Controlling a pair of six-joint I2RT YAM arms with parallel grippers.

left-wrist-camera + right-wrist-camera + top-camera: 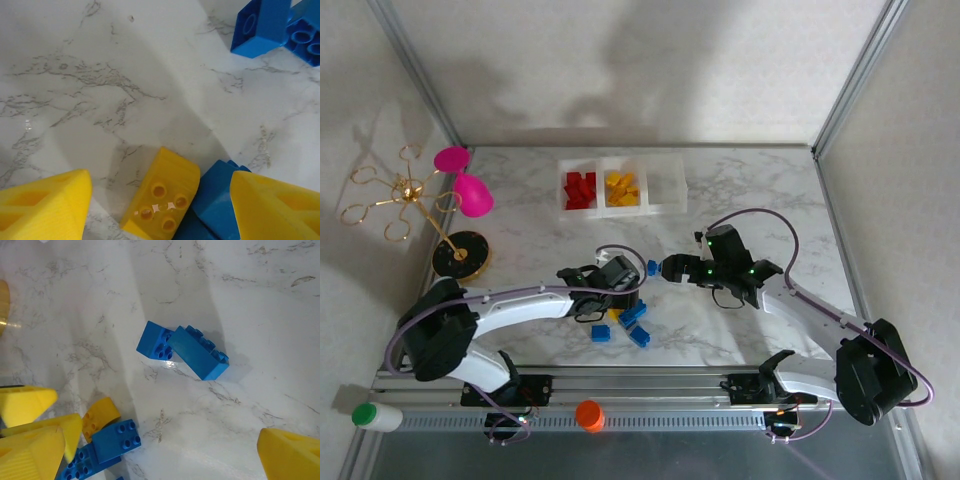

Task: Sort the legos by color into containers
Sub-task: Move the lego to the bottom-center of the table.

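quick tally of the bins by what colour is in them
red bricks inside: 1 bin
yellow bricks inside: 1 bin
nothing inside: 1 bin
total: 3 bins

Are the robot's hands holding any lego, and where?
Nothing is held. The yellow lego lies on the table between the left gripper's open fingers, untouched; the right gripper is open and empty.
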